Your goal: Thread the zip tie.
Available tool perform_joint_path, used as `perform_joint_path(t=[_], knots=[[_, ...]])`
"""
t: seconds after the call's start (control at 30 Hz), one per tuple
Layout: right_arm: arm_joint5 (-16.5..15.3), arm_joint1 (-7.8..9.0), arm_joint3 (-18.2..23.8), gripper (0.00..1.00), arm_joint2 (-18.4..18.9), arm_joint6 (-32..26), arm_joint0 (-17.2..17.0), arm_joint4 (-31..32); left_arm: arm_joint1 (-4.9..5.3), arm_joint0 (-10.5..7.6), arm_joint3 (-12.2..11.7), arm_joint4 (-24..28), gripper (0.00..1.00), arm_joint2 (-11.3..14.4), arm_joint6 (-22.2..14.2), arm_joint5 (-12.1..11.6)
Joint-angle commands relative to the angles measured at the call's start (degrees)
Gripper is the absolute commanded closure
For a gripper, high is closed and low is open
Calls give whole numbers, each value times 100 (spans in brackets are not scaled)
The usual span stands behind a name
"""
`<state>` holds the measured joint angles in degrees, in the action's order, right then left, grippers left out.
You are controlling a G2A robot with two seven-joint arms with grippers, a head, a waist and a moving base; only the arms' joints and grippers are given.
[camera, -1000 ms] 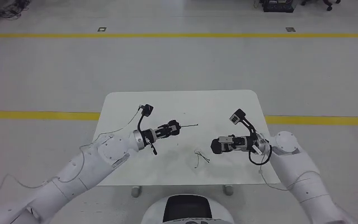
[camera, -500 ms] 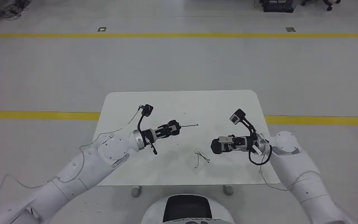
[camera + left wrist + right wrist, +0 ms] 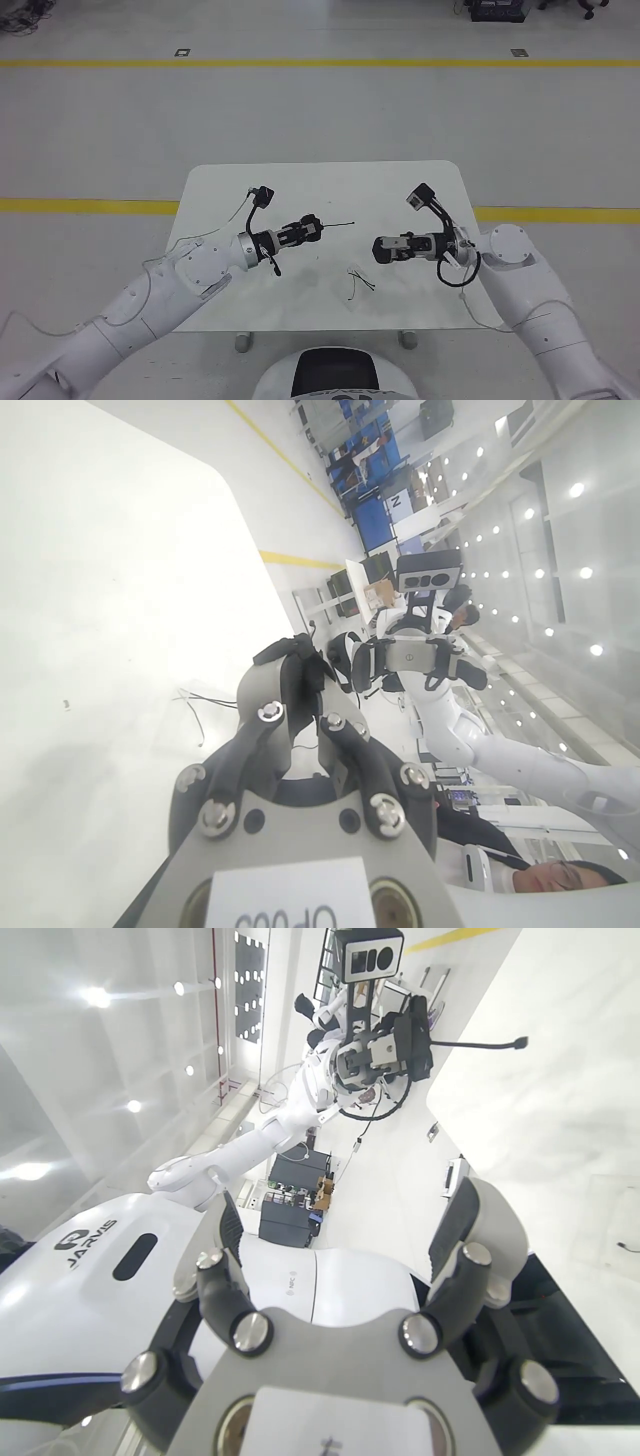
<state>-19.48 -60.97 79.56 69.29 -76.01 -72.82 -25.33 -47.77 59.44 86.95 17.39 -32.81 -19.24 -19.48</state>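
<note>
- The left gripper [image 3: 316, 227] is seen held over the middle of the white table [image 3: 300, 185], aimed across toward the other arm.
- Its jaws are pressed together on one end of a thin black zip tie [image 3: 340, 225]. From the right wrist view, the strip can be seen coming straight out from between the dark pads.
- The tie is carried clear of the tabletop, and its thicker, blocky end is turned outward, away from the fingertips and toward the right arm.
- In the left wrist view the two fingers [image 3: 280, 680] are seen closed up tight, with no gap left between them.
- The right gripper [image 3: 378, 249] is found over the table's right half, facing the left one. It is kept apart from the free tip of the tie, with bare table showing between them.
- Its jaws are spread wide and nothing is held between them. The ribbed pads [image 3: 457, 1215] are shown well apart in the right wrist view.
- A small tangle of loose ties [image 3: 358, 281], thin dark and pale strands, is left lying flat on the table. It sits between the two grippers, nearer the robot's edge, and is touched by neither.
</note>
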Motion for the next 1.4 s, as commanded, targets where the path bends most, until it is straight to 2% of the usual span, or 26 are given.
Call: perform_joint_path(t=[0.0,0.17,0.57,0.67,0.7,0.8,0.87,0.93,1.0,1.2,1.3,1.37], knots=[[0,-45,-176,0,-132,14,153,175,0,0,0,0,100,0,0,0],[0,-181,-645,0,-361,18,473,254,0,0,0,0,100,0,0,0],[0,-181,-645,0,-361,18,473,254,-9,34,31,82,100,-3,-47,0],[14,-181,-642,0,-360,96,455,267,-17,84,105,600,100,-95,-606,0],[12,-176,-633,0,-349,153,427,265,-21,109,119,876,100,-156,-930,0],[0,-160,-698,0,-318,-78,442,80,-42,157,29,1349,100,-297,-1691,0],[0,-156,-805,0,-312,-274,494,-40,-81,169,-72,1624,100,-363,-2070,0],[0,-157,-921,0,-399,-363,582,-147,-154,168,-268,1809,100,-400,-2224,0],[0,-149,-963,0,-506,-363,657,-248,-223,81,-309,1595,100,-447,-2209,0],[0,-149,-963,0,-506,-363,657,-248,-223,81,-309,1595,100,-447,-2209,0],[27,-155,-921,0,-517,-268,602,-318,-254,119,-336,1827,100,-447,-2111,321],[42,-149,-974,0,-487,-311,568,-469,-281,158,-433,2300,100,-456,-2183,675]])
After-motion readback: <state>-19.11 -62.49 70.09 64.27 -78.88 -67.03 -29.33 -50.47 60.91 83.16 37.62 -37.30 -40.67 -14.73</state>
